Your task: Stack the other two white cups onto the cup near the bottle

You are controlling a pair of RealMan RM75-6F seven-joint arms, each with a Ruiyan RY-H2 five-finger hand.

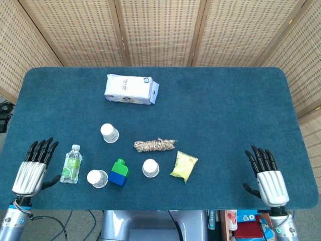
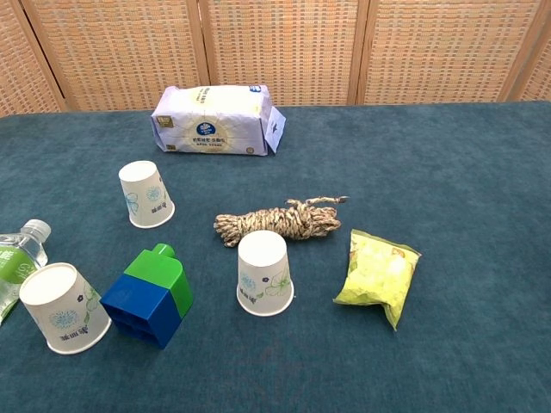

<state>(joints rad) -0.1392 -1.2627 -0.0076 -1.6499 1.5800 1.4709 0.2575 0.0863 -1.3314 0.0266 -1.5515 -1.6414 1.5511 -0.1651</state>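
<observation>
The three white paper cups are the task items. Head view: the base cup [image 1: 97,178] stands between the water bottle [image 1: 71,164] and the green-and-blue block [image 1: 119,172], near the front edge of the bench [image 1: 225,115]; a second cup [image 1: 150,168] stands between the block and the yellow snack packet [image 1: 184,166], in front of the rope bundle [image 1: 155,145]; the third cup [image 1: 109,133] stands further back, well apart from the tissue pack [image 1: 131,89]. The left hand [image 1: 33,167] lies at the front left corner and the right hand [image 1: 266,174] at the front right corner; the fingers of both are spread wide and hold nothing, and both are well apart from every cup. Chest view: all three cups stand upside down, wide rim on the bench, narrow closed base upward: base cup [image 2: 65,307], middle cup [image 2: 264,273], rear cup [image 2: 145,194]. Neither hand appears here. Handling judgement: the cups are probably very light and thin-walled, so they will tip if nudged and dent under a firm squeeze. Take each by the side wall around mid-height with light opposing pressure from thumb and fingers, lift it straight up, and lower it over the base cup's narrow top. The block just beside the base cup leaves little room on that side.
</observation>
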